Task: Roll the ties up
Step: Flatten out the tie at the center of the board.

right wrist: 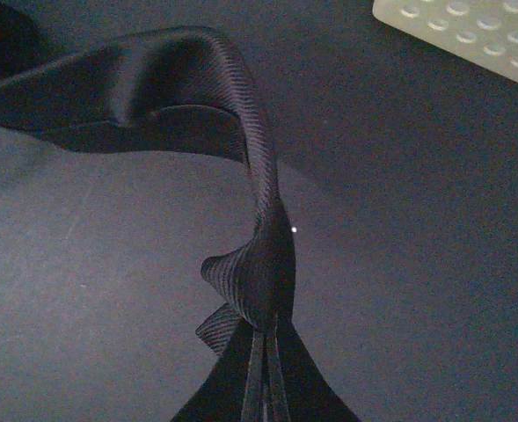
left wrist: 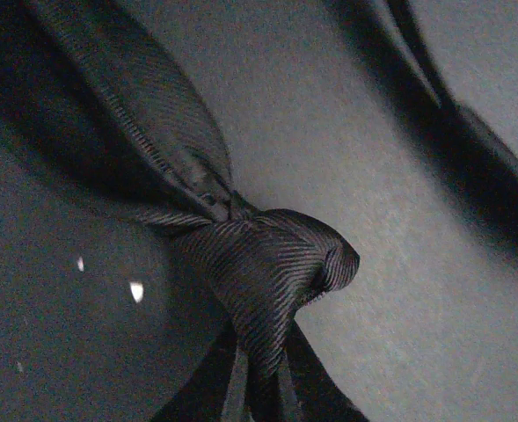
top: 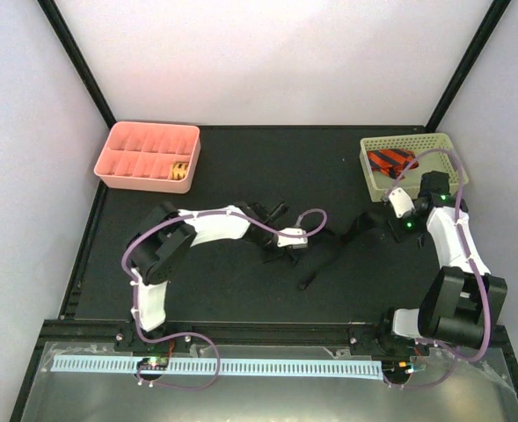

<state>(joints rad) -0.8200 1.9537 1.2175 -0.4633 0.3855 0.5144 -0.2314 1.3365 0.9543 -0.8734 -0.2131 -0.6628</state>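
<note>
A black ribbed tie lies stretched across the dark table between my two grippers. My left gripper is shut on one end of it; in the left wrist view the bunched fabric bulges out just above the closed fingertips. My right gripper is shut on the other end; in the right wrist view the tie rises twisted from the closed jaws and runs off to the upper left. A red and navy striped tie lies in the pale green basket.
A pink divided tray stands at the back left with a rolled patterned tie in one compartment. The green basket's corner shows in the right wrist view. Black frame posts rise at both back corners.
</note>
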